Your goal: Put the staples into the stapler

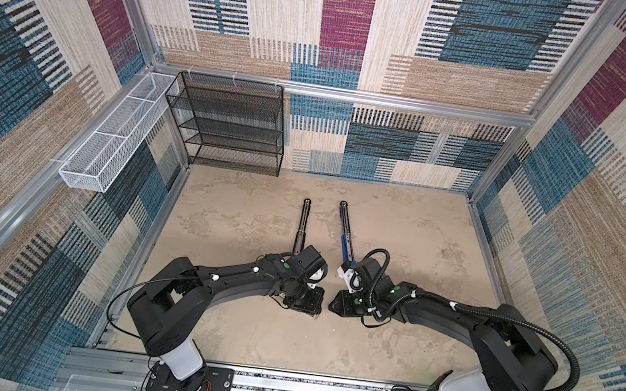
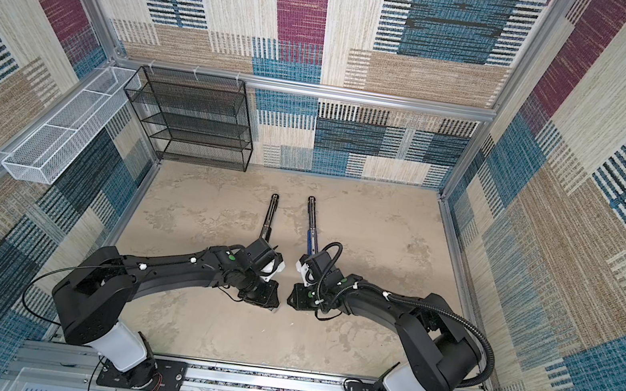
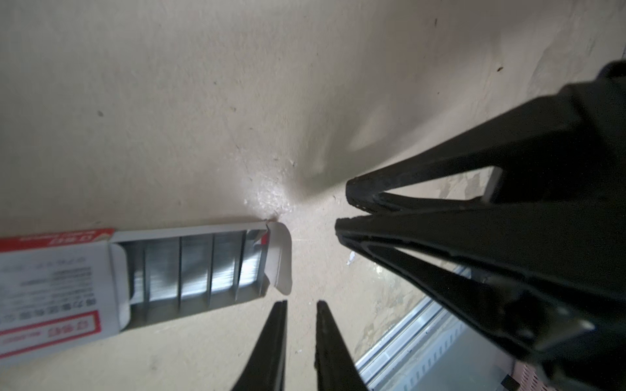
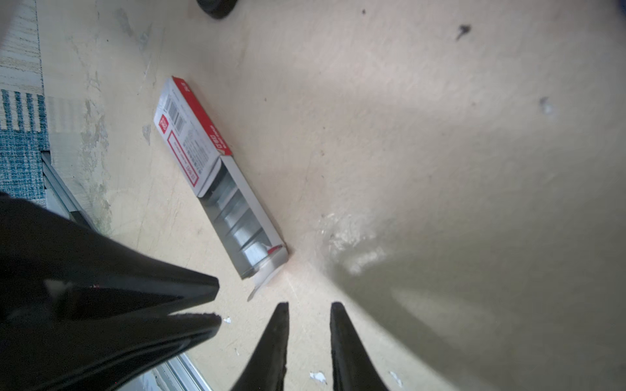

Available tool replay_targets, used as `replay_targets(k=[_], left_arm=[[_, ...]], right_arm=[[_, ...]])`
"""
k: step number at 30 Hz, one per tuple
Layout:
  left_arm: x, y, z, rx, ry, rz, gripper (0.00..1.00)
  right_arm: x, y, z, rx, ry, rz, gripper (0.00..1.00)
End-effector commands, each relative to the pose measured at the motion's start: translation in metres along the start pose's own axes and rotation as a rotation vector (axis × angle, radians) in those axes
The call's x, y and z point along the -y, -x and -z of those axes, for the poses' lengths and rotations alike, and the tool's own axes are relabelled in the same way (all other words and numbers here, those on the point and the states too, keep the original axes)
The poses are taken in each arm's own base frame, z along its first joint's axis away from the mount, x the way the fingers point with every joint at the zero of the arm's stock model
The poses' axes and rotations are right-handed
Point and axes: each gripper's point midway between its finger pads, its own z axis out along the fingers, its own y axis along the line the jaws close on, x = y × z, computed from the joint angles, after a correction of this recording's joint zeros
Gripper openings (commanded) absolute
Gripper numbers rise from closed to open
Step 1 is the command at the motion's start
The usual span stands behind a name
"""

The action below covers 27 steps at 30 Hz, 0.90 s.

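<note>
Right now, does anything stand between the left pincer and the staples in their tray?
Nothing solid does: only the bent-open end flap lies between the left pincer and the staples. The right pincer is off to one side.

The staples box [image 3: 57, 281] runs off the left wrist view's edge, its print blurred.

A black stapler [image 2: 270, 215] and a blue stapler [image 2: 311, 223] lie side by side, apart, near the middle of the beige tabletop [image 2: 382, 224], both pointing toward its far edge. The left arm [image 2: 173, 272] and right arm [image 2: 375, 302] bend inward, their wrists close together over the staplers' near ends. A black mesh shelf [image 2: 192, 119] stands in the far left corner. A white basket [image 2: 59, 137] hangs on the left wall.
</note>
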Motion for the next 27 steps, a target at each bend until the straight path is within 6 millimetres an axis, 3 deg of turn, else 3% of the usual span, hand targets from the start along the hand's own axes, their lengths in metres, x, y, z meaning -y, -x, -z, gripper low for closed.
replay_targets(k=[1,10,27], left_arm=[[-0.006,-0.001,-0.002,-0.016,0.045,-0.024,0.19],[-0.014,0.004,-0.008,-0.008,0.099,-0.023,0.23],[-0.021,0.003,-0.025,-0.039,0.150,-0.041,0.18]], right_arm=[[0.000,0.008,0.004,0.044,0.000,-0.009,0.26],[0.004,0.007,0.008,0.054,-0.003,-0.015,0.26],[0.007,0.004,0.009,0.056,-0.008,-0.022,0.25]])
